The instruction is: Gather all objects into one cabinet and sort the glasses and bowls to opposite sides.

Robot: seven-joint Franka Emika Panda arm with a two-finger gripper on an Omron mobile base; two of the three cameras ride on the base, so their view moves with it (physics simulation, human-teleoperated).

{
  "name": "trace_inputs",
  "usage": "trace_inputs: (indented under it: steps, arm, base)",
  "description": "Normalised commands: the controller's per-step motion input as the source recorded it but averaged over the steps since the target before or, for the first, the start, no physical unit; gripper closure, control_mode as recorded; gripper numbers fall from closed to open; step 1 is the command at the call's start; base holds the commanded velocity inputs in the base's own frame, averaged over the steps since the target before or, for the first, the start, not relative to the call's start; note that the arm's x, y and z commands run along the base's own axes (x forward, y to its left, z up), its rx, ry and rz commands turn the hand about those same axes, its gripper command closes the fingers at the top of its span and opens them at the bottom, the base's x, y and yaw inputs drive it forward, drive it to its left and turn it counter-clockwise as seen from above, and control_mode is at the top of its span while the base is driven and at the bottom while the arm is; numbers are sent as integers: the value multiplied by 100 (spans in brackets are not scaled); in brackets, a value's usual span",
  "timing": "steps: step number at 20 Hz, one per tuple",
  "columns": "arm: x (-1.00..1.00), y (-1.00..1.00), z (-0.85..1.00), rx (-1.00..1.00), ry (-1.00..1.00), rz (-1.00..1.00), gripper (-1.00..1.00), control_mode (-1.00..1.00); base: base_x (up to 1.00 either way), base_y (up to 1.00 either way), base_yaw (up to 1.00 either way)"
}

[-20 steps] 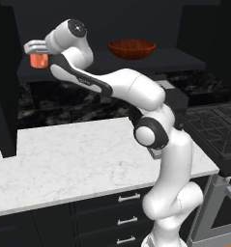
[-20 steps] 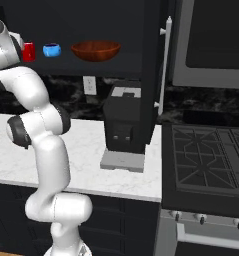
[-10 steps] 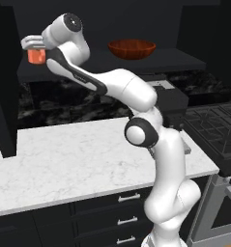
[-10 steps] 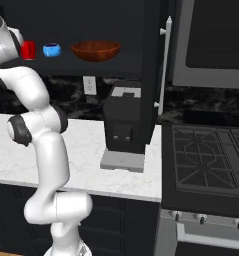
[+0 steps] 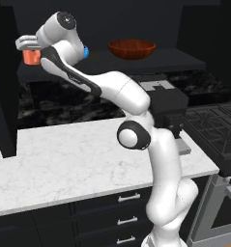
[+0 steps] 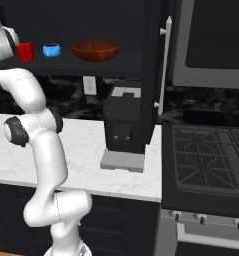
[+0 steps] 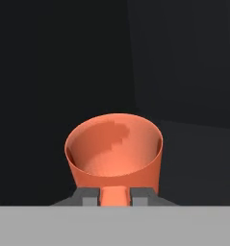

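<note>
The two-finger gripper (image 7: 115, 196) is clamped on the handle of the plain salmon-orange cup (image 7: 114, 153), held upright at the left end of the black upper cabinet's shelf (image 5: 151, 60); along it stand a glossy red mug (image 6: 25, 51), a small bright-blue vessel (image 6: 51, 49) and a wide reddish-brown bowl (image 6: 96, 50)

cup (image 5: 31, 57) left of mug (image 6: 25, 51), vessel (image 6: 51, 50), bowl (image 6: 96, 50)
</note>
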Motion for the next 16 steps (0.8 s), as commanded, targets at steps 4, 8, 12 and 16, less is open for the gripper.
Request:
trace_inputs:
  steps: [4, 8, 12, 16]
  arm:
    - [-1, 29, -14, 0, 1, 0, -100, -100]
    - [0, 0, 0, 1, 0, 0, -100, -100]
    - [0, 0, 0, 3, 0, 0, -100, -100]
    - [-5, -7, 13, 5, 0, 0, -100, -100]
  base:
    - [0, 0, 0]
    - [0, 0, 0]
    - [0, 0, 0]
    - [0, 0, 0]
